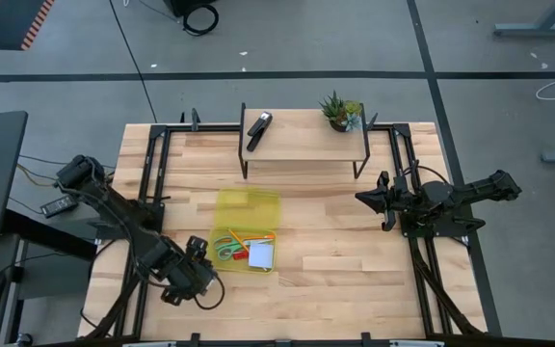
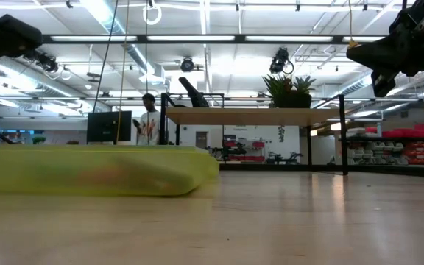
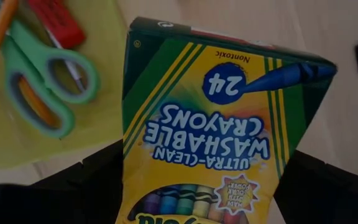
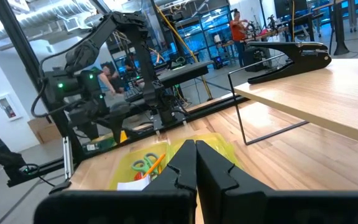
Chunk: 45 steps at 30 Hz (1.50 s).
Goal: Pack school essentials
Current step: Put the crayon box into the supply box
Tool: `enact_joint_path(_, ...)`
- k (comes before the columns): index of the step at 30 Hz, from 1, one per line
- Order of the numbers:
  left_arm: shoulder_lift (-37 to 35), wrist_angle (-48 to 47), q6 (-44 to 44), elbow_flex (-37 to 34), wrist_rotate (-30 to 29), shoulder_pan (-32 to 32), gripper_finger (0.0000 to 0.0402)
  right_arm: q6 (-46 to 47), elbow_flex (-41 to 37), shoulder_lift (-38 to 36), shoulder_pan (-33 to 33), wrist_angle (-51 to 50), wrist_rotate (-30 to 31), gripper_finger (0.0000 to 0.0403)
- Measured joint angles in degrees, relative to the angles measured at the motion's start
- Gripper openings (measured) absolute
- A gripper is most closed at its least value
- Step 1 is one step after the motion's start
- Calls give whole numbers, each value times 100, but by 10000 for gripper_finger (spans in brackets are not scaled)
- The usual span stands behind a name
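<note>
- The left gripper (image 1: 193, 275), near the desk's (image 1: 355, 280) front-left edge, has its jaws spread wide and clamped on the crayon box (image 3: 210, 130); the left wrist view shows the box filling the gap between the dark fingers (image 3: 79, 186), with its printed face to the camera.
- The box's long axis runs crosswise to the fingers, out toward the camera side.
- The yellow-green pouch (image 1: 247, 224) lies flat on the desk, just off the held box toward 2 o'clock in the overhead view.
- Already lying on the pouch: green-handled scissors (image 3: 39, 78), a small red piece (image 3: 58, 22), an orange pen (image 1: 253, 237) and a pale blue notepad (image 1: 261, 254).
- The deciding relation: the box is beside the pouch, not over it. As I read it, it must travel toward 2 o'clock and land with its length clear of the scissors.
- The left arm is far nearer the pouch.
- The right gripper (image 4: 196, 163) waits at the desk's 3 o'clock side, jaws pressed fully together and holding nothing.
- The black stapler (image 1: 259, 127) and potted plant (image 1: 340, 111) sit on the raised shelf (image 1: 302, 146) at 12 o'clock, well apart from the work.
</note>
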Motion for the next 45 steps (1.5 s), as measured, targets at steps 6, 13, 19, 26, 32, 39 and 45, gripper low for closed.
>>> enact_joint_path(6,-222,-81,-429,0,2,258,339,1,0,1,0,0,0,8)
enact_joint_path(13,-500,-300,-709,0,22,541,339,2,0,0,2,0,0,8)
enact_joint_path(19,-640,-270,-732,1,24,900,339,2,0,0,2,0,0,8)
enact_joint_path(26,-635,-232,-546,0,24,1326,339,0,0,2,0,0,0,8)
enact_joint_path(32,-635,-82,-239,0,22,1642,339,0,0,2,1,1,0,8)
enact_joint_path(39,-635,-13,193,0,22,1917,339,0,0,2,1,0,0,8)
enact_joint_path(45,-633,162,428,0,0,2083,339,2,0,2,0,0,0,8)
